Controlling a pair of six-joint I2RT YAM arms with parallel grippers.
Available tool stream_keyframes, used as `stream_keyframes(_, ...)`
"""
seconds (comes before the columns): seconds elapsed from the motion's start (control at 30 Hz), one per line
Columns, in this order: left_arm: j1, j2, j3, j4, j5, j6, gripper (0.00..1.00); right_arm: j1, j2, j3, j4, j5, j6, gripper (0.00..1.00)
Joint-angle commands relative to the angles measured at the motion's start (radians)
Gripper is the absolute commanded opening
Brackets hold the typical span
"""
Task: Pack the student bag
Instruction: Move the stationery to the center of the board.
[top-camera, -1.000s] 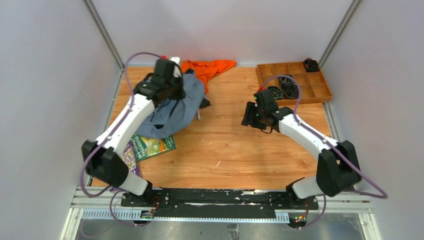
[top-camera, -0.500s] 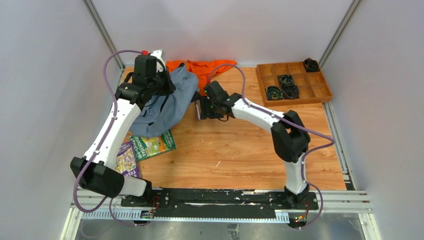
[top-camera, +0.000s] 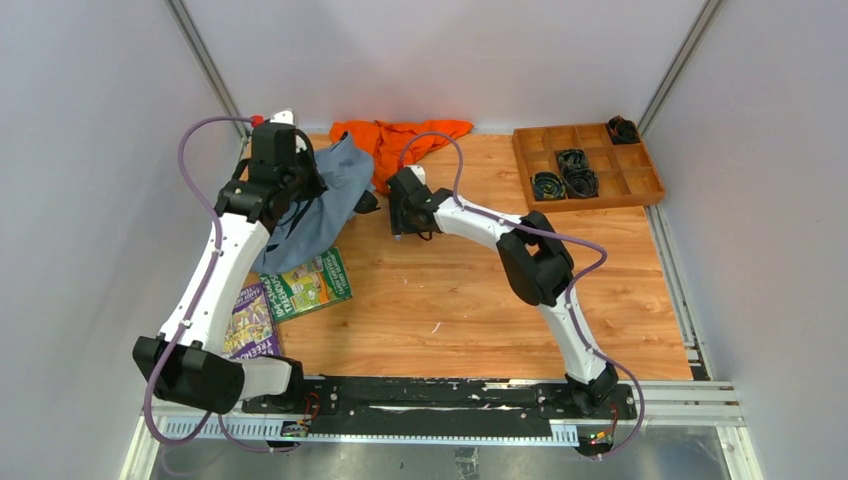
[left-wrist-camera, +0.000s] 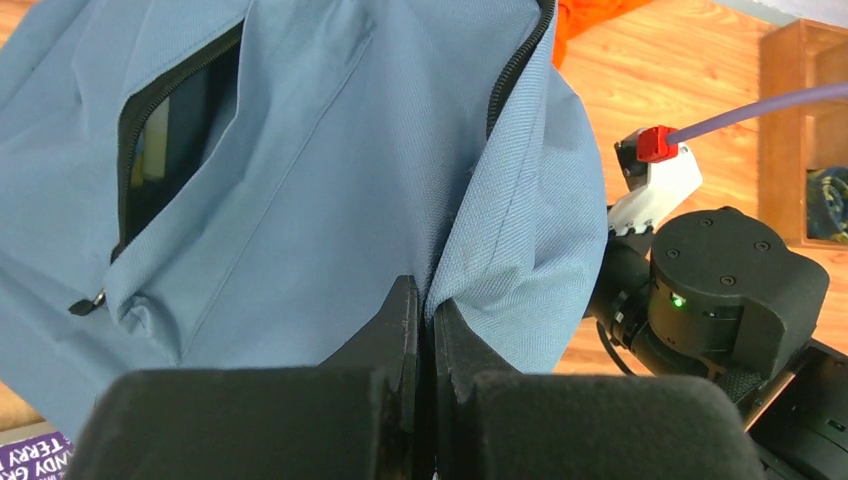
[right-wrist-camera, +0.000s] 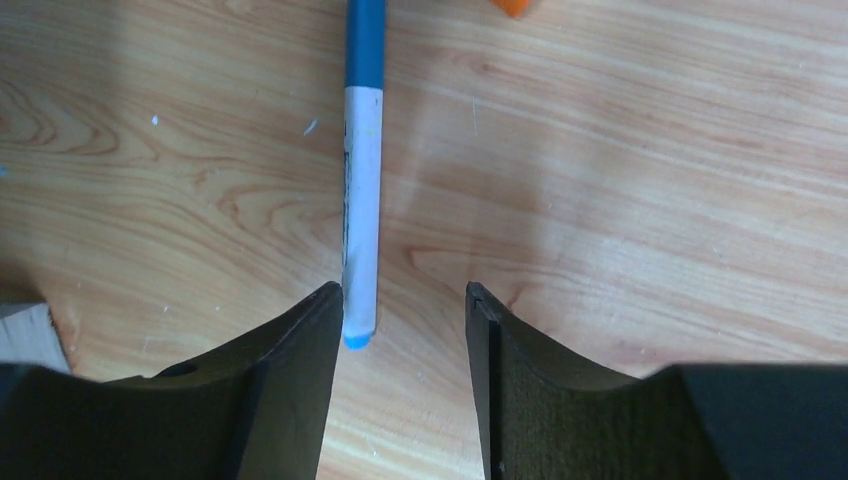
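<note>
The student bag (top-camera: 325, 200) is a grey-blue fabric backpack at the back left. My left gripper (top-camera: 290, 190) is shut on a fold of it and holds that part up. In the left wrist view the fold (left-wrist-camera: 500, 230) is pinched between the jaws of the left gripper (left-wrist-camera: 425, 300), and a front pocket (left-wrist-camera: 170, 130) gapes open. My right gripper (top-camera: 402, 222) is open just right of the bag. In the right wrist view the right gripper (right-wrist-camera: 405, 295) hovers over a blue-and-white pen (right-wrist-camera: 362, 170) on the wood. The pen's end lies beside the left finger.
A green book (top-camera: 308, 285) and a purple book (top-camera: 250, 320) lie in front of the bag. An orange cloth (top-camera: 400, 138) lies at the back. A wooden compartment tray (top-camera: 640, 185) with black cables stands back right. The right arm's wrist (left-wrist-camera: 730, 280) is close beside the bag.
My right arm swung from the right side across to the bag and now hangs over the pen. My left gripper moved left and back, dragging the bag's fold with it.
</note>
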Motion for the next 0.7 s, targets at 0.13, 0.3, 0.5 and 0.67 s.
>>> stream_keyframes(0.13,0.015,-0.041,-0.018,0.062,-0.057,-0.001,0.00,0.024,0.059,0.029,0.072,0.056,-0.046,0.52)
stream_keyframes(0.3,0.016,-0.046,-0.024,0.064,-0.057,0.002,0.00,0.034,0.097,0.051,0.040,0.060,-0.045,0.48)
stream_keyframes(0.5,0.017,-0.053,-0.026,0.060,-0.054,0.002,0.00,0.037,0.096,0.048,-0.046,0.132,-0.024,0.32)
stream_keyframes(0.67,0.016,-0.053,-0.027,0.065,-0.035,-0.001,0.00,0.037,0.016,-0.028,-0.060,0.171,-0.011,0.19)
